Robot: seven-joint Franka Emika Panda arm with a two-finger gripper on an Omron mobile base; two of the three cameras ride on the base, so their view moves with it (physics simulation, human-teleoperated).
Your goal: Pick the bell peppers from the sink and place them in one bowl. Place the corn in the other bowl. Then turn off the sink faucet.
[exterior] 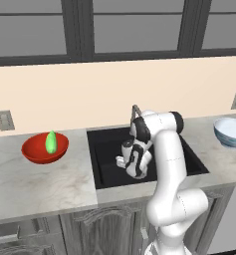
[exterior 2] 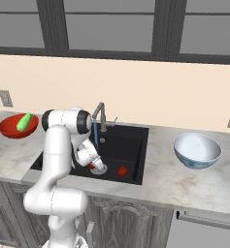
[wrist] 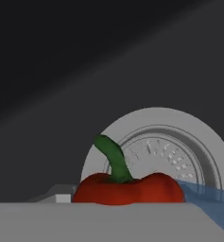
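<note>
Arm is bent down into the sink (exterior 2: 131, 145), gripper (exterior 2: 93, 166) low over the basin floor w/ one red pepper (wrist: 128, 189) right under the hand cam, green stem sticking up, drain (wrist: 179, 146) just behind it. In right base view that pepper (exterior 2: 90, 166) peeks out red at the hand. Just one of the fingertips is visible, left of the pepper, and the wrist blocks them in both base views, so can't tell if the pincer is apart or clamped on it. Judging by how close the pepper sits to the cam, this looks like the grasp approach or the grasp itself.

Second pepper (exterior 2: 122, 171) lies on the basin floor, right of the hand, near the front wall, apart from the gripper.

Faucet (exterior 2: 100, 115) stands at the sink's back rim, blue water stream (exterior 2: 95, 133) running down into the basin, so shut-off step not yet done. Stream also shows as a blue wedge at the pepper's side in hand view.

Corn (exterior: 51, 142) sits upright-ish in the red bowl (exterior: 34, 152) on the counter left of the sink, so that part looks done. White-blue bowl (exterior 2: 204, 155) on the counter right of the sink holds nothing visible; both peppers are meant for it
</note>
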